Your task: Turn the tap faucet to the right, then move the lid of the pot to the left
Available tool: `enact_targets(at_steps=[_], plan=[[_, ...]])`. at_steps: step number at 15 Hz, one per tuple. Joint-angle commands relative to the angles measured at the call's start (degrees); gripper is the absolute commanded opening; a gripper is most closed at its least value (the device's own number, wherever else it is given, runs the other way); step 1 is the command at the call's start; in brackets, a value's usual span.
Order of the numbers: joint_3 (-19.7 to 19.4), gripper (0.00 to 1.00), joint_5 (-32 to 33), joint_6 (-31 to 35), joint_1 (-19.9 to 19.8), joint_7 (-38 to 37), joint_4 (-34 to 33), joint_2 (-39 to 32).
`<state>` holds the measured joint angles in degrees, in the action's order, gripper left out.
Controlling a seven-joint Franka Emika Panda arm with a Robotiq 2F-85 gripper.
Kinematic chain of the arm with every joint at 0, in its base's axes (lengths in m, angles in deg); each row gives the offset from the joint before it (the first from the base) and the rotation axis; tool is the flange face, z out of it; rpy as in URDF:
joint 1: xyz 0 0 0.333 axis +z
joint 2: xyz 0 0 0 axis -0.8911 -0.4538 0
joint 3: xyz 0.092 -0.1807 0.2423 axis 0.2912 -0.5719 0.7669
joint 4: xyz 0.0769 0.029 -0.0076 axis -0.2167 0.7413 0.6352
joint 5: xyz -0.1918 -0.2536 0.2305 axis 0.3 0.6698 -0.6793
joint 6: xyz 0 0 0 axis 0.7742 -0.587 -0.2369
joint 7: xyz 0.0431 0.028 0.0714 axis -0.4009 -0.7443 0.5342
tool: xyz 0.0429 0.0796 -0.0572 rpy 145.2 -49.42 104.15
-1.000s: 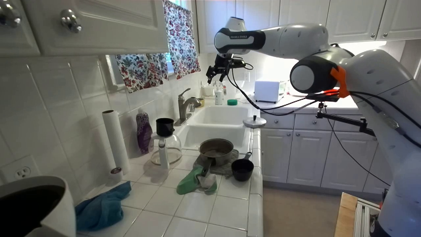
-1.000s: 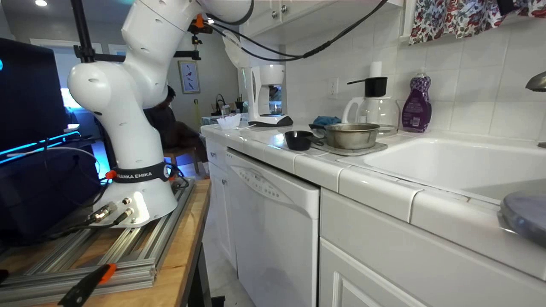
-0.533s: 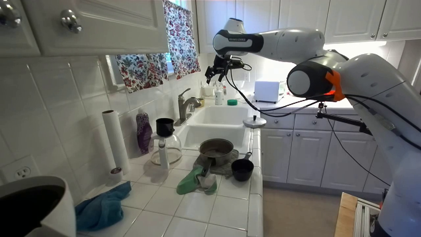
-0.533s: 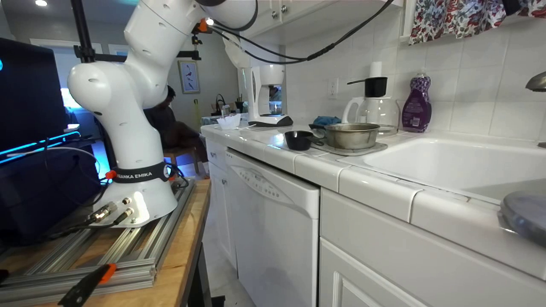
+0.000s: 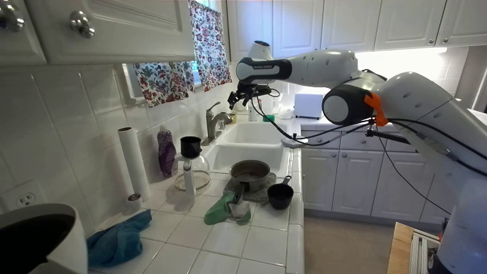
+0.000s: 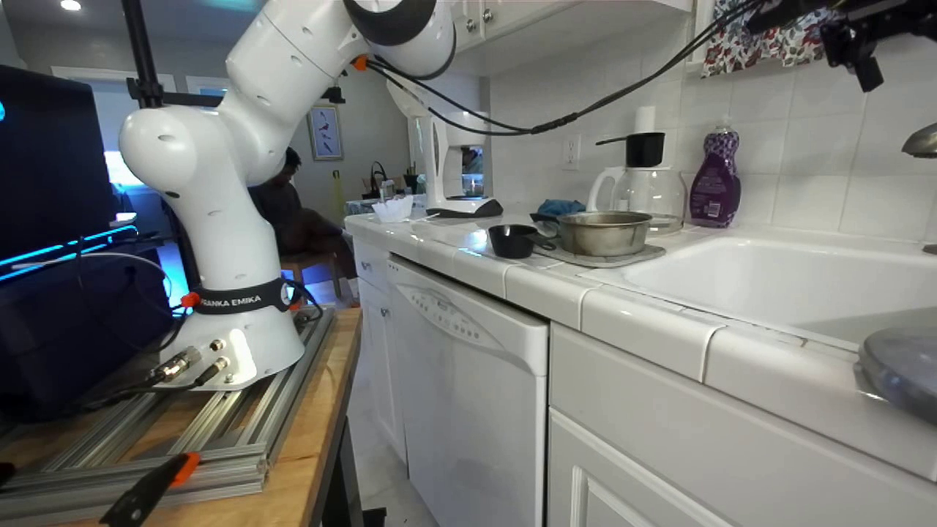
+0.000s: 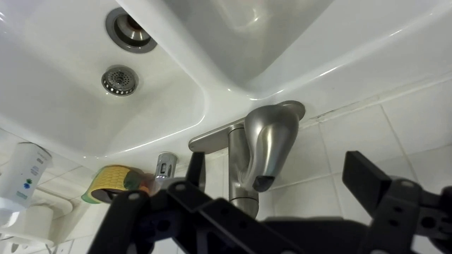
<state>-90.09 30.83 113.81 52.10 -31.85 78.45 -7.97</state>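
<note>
The silvery tap faucet (image 5: 213, 123) stands behind the sink, its curved spout over the basins. Only its spout tip (image 6: 922, 140) shows at the right edge in an exterior view. In the wrist view the faucet (image 7: 272, 137) appears between the open fingers, apart from them. My gripper (image 5: 238, 105) is open and empty, in the air above the faucet; its fingers also show in the wrist view (image 7: 281, 173). The silvery pot lid (image 5: 295, 143) with a black knob lies on the sink's front edge, partly behind cables; it also shows at the right (image 6: 904, 373). The metal pot (image 5: 249, 176) stands uncovered on a grey mat.
A black small pan (image 5: 280, 196), a glass carafe (image 5: 199, 175) with a black cup on it, a purple bottle (image 5: 166, 154) and cloths stand or lie near the pot. A yellow corn-shaped holder (image 7: 113, 180) and white bottle (image 7: 24, 173) are past the faucet. Cables hang below the arm.
The arm and open gripper have moved down and towards the faucet and wall. The gripper now shows at the top right of an exterior view. The faucet, lid and pot have not moved.
</note>
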Motion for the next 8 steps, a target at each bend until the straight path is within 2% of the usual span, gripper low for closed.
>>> enact_targets(at_steps=[1,8], plan=[[-2.4,1.0,3.4,3.3,2.0,-2.2,-5.8,-7.0],[-4.8,1.0,5.6,3.4,2.7,-2.4,-11.7,-12.5]])
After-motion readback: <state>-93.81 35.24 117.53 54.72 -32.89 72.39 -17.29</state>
